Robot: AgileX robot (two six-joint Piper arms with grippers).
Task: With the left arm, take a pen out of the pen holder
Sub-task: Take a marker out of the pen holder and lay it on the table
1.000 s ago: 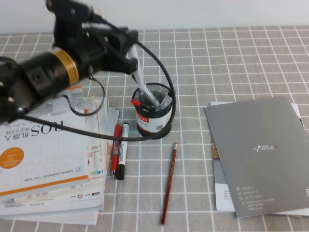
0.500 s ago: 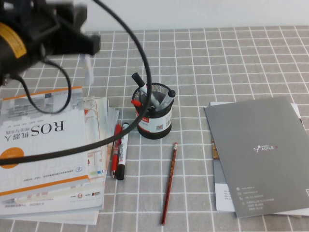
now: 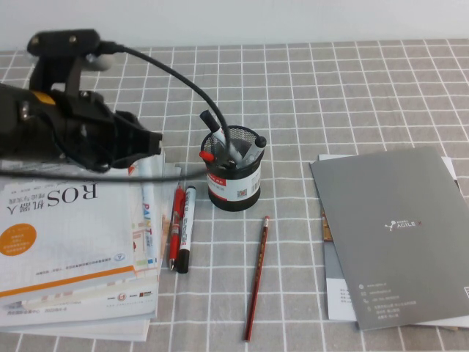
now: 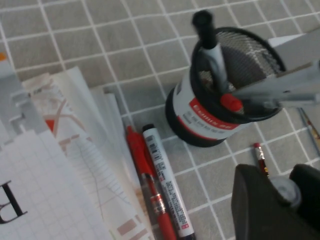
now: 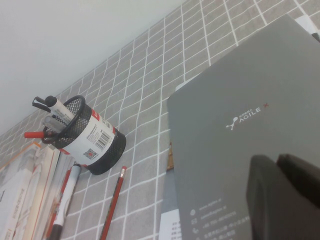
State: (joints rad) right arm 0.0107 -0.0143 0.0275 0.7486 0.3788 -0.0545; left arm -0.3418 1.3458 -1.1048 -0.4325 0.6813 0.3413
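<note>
**WHEN THE PEN IS CLEAR OF THE HOLDER: CHECK ITS LINE**

Because the left gripper [image 3: 150, 144] hangs over the book stack [image 3: 66, 242], to the left of the pen holder [image 3: 234, 187] and apart from it, treat the pen [image 3: 146, 192] as already out. The jaws stand narrow, pinching the pen's upper end.

Read the long axis first. It runs from the gripper toward the robot's side of the table. This is nearly parallel to the red pen [image 3: 176, 220] and the marker [image 3: 186, 227], which lie just beside the stack. Any set-down probably turns on that line, so judge the drop along it, away from the holder.

The left arm is the nearer one. The right gripper [image 5: 277, 190] is out of the high view and hangs above the grey booklet [image 3: 396, 235], well apart from the pen. You cannot tell its state.

Materials:
- Pen: slender, pale barrel, apparently smooth plastic, so expect it to roll.
- Holder: black wire-mesh cylinder with a white-and-red label, several capped pens leaning inside.
- Stack: glossy paper covers, unevenly fanned.
- Table cover: grey with a white grid.
</note>
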